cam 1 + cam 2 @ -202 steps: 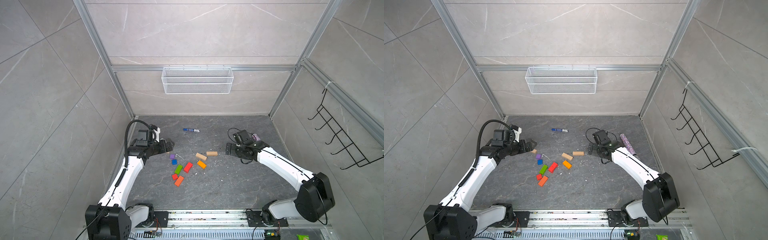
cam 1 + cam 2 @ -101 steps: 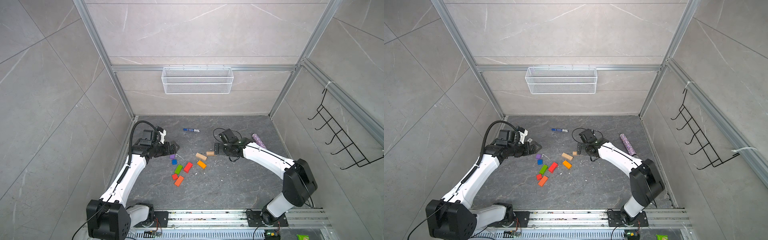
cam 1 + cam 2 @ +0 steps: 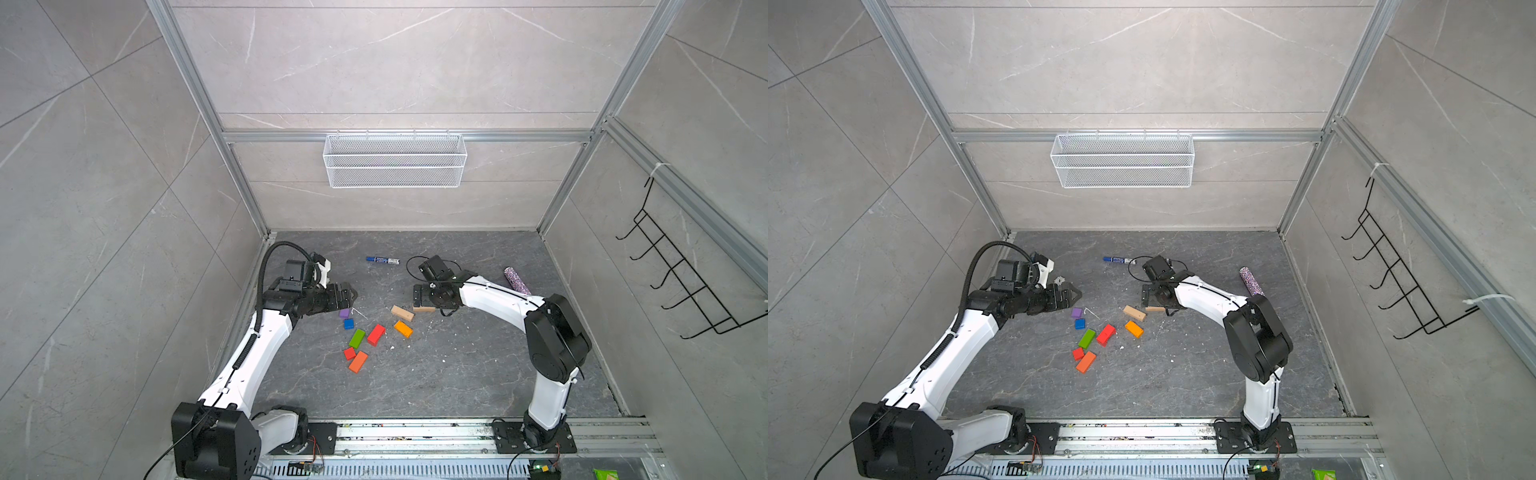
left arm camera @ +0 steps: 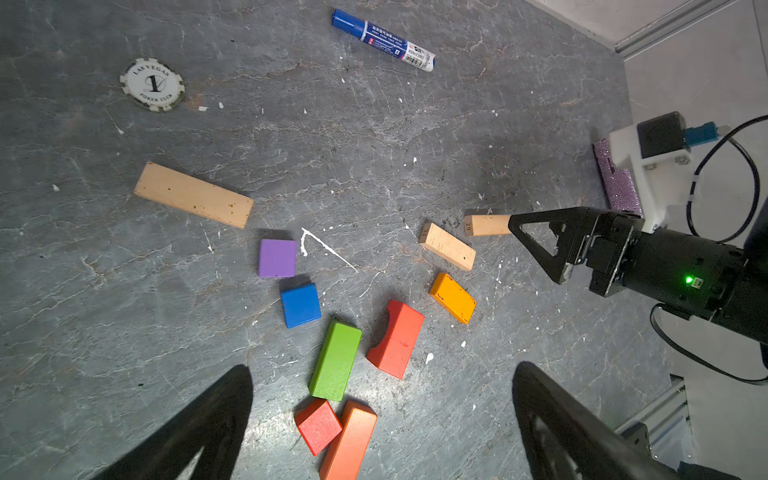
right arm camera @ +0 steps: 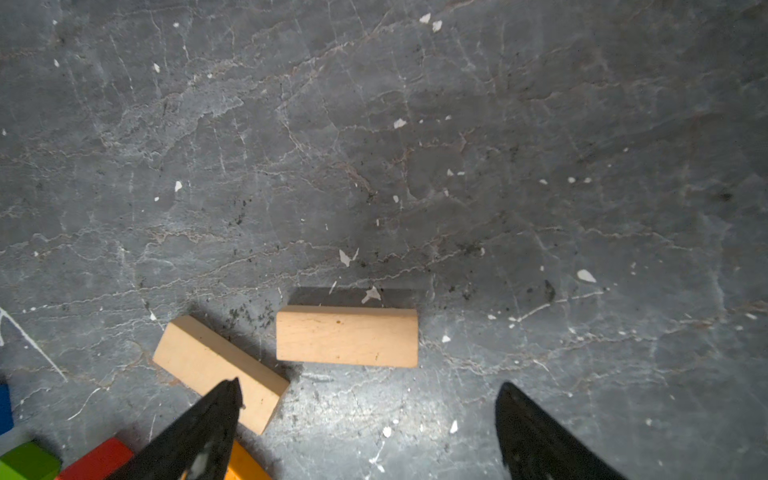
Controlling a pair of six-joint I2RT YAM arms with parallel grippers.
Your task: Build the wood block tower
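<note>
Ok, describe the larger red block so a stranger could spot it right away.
Near the middle of the dark stone floor, find the green block. The larger red block lies alongside it, on the side toward the yellow-orange block. Unlike the small red cube, it is oblong, with a curved notch cut into one long side.

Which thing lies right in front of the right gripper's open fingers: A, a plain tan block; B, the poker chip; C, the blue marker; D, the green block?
A: in the right wrist view a plain tan block lies flat just ahead of the right gripper, centred between its spread fingers.
</note>
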